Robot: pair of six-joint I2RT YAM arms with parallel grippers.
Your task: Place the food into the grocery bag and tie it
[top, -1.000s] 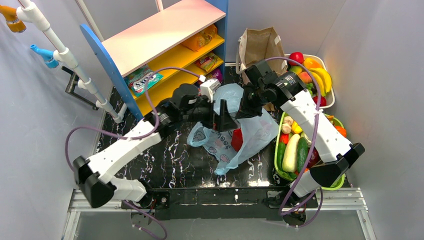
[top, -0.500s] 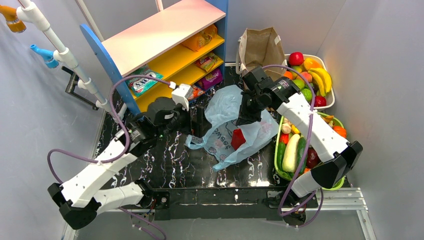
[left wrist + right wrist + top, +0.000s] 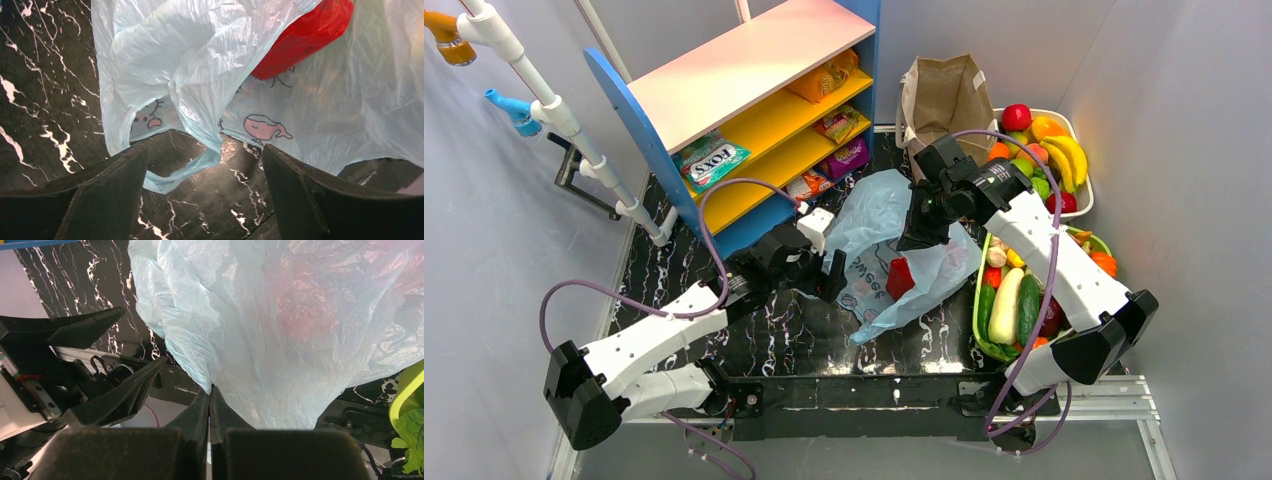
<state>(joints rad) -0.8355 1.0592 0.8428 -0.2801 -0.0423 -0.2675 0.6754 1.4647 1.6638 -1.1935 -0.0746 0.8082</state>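
The light-blue grocery bag (image 3: 879,215) lies crumpled on the black marbled table, with a red food packet (image 3: 898,277) inside it. My right gripper (image 3: 914,235) is shut on a fold of the bag's upper edge (image 3: 210,388) and holds it up. My left gripper (image 3: 834,276) stands open at the bag's left side. In the left wrist view its jaws (image 3: 204,150) straddle a loop handle (image 3: 175,177) without touching it, and the red packet (image 3: 300,30) shows uncovered in the bag's open mouth. A teal-and-white packet (image 3: 712,158) lies on the shelf.
A blue and yellow shelf (image 3: 754,70) at the back left holds more snack packets (image 3: 824,78). A brown paper bag (image 3: 944,95) stands behind. A white fruit basket (image 3: 1079,195) and a green vegetable basket (image 3: 979,300) line the right side.
My left arm pulled back from the bag's mouth toward the near left and dropped to the loop handle. Its jaws narrowed slightly. The right gripper kept its hold on the bag.
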